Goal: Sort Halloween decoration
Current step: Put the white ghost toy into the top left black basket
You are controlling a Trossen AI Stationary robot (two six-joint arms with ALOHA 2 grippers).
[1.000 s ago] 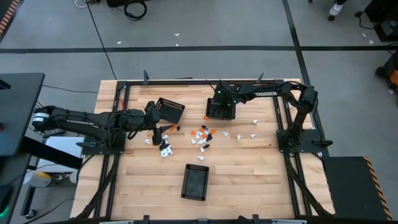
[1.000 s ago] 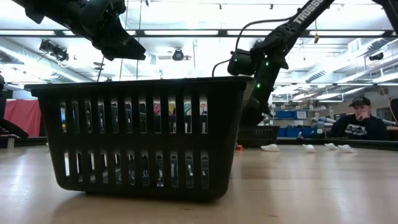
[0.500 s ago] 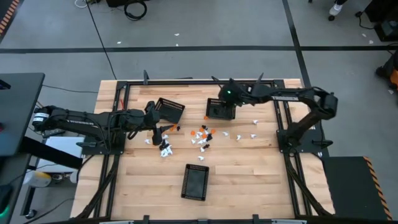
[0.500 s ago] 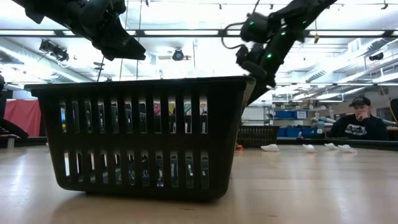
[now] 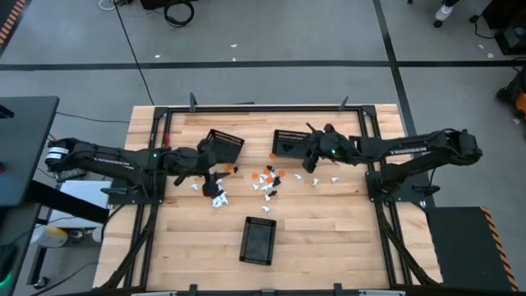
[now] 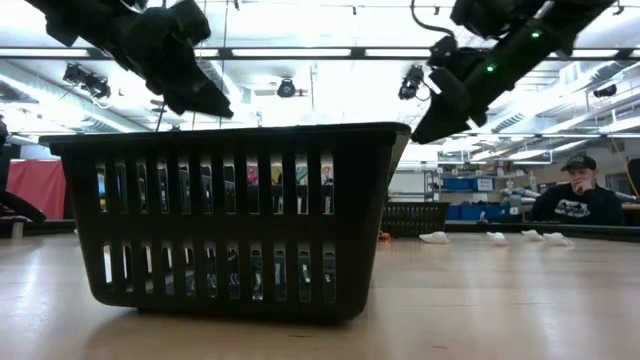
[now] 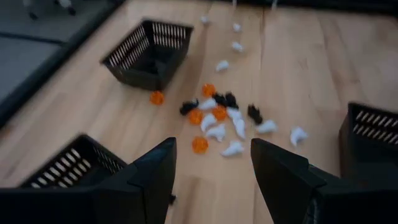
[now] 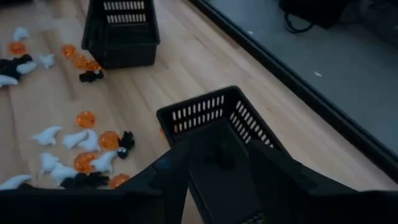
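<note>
The small orange, white and black Halloween trinkets (image 5: 267, 179) lie in a loose pile in the middle of the light wooden desk (image 5: 329, 238). A few white ones sit a little off to the right side of the pile. Three black mesh plastic baskets stand around them. One basket (image 5: 223, 145) is at the back left and is turned at an angle. One basket (image 5: 289, 143) is at the back, in the middle. One basket (image 5: 259, 240) is at the front.

The left hand (image 5: 215, 174) hangs over the left edge of the pile, just beside the angled basket. Its two dark fingers (image 7: 155, 180) are partly apart and hold nothing. In its own view, the trinkets show on the desk past the gap between the fingers.

The right hand (image 5: 316, 154) is in the air just beside the middle back basket. Its fingers (image 8: 168, 171) stand partly apart. I cannot see any trinket between them, so it looks empty.

I think the sorting is near its start, because most of the trinkets are still on the desk. The step now looks like reaching for a piece. Next, a hand should go down over one small trinket, close on only that one, and carry it to the basket for its colour
</note>
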